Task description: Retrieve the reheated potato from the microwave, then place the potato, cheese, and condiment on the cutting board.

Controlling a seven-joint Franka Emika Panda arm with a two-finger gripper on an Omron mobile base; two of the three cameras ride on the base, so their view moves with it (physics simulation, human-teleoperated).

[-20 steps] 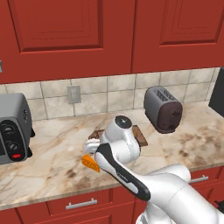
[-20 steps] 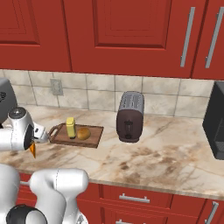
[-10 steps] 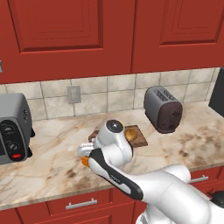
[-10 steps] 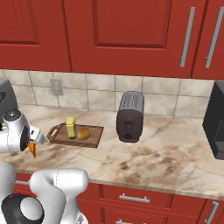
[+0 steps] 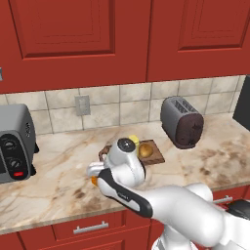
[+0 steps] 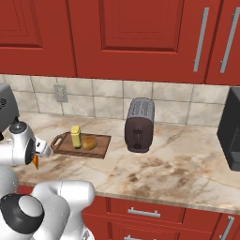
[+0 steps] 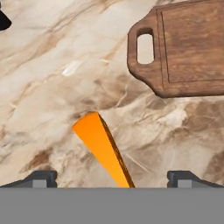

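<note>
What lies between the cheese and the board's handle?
Bare marble counter; in the hand view nothing sits between the cheese and the board.

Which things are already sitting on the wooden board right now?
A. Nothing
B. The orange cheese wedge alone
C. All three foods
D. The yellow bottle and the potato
D: the yellow bottle and potato sit on the cutting board; the cheese lies on the counter.

No readable txt, brand, nr or sign anywhere. Condiment [image 6: 75,136] on the cutting board [image 6: 96,150], near the counter's left end, has a darker label band, but too small to read, maybe blank. Toaster oven [image 5: 14,141] at counter's left edge has knobs and a red spot, no legible marks.
</note>
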